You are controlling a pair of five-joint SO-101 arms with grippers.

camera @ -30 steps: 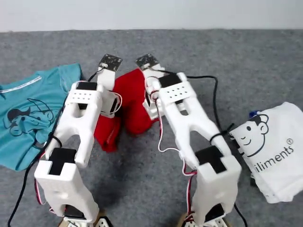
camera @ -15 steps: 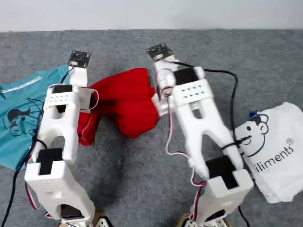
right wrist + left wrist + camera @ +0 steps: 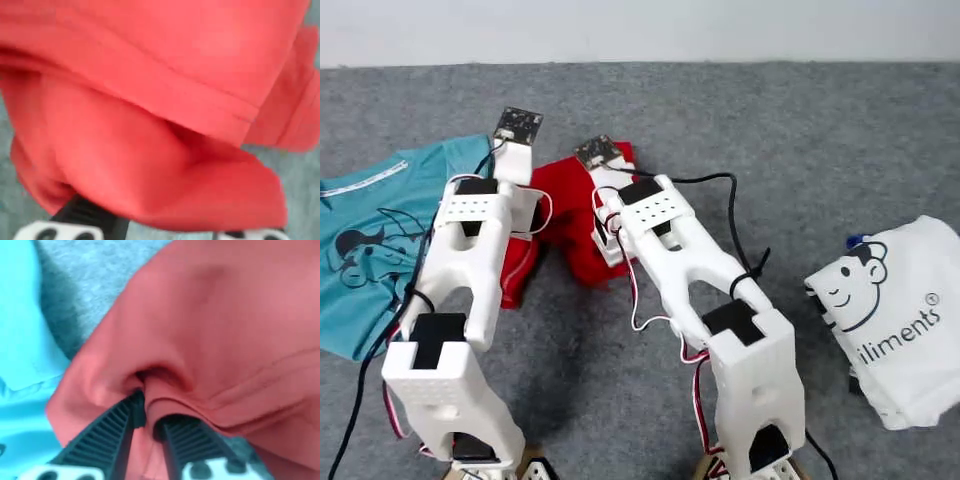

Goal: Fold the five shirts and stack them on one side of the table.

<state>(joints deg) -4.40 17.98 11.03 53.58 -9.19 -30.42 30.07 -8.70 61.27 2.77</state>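
A crumpled red cotton shirt [image 3: 570,225] lies bunched on the grey felt-like table top [image 3: 820,140], left of centre in the high view, between the two white arms. The left arm [image 3: 470,250] leans over the shirt's left edge, and the right arm [image 3: 665,235] slants in from the lower middle of the frame to the shirt's right side.

In the left wrist view, the left gripper [image 3: 147,410] has its black ribbed fingers [image 3: 107,432] drawn together on a raised fold of the red cloth. The right gripper [image 3: 608,240] sits against the shirt. In the right wrist view, red fabric drapes over it, but I can tell that it is partly open.

A teal printed shirt [image 3: 380,250] lies spread flat at the left edge, touching the red one. A folded white shirt with a cartoon face print [image 3: 905,320] rests at the right edge, well apart from the others.
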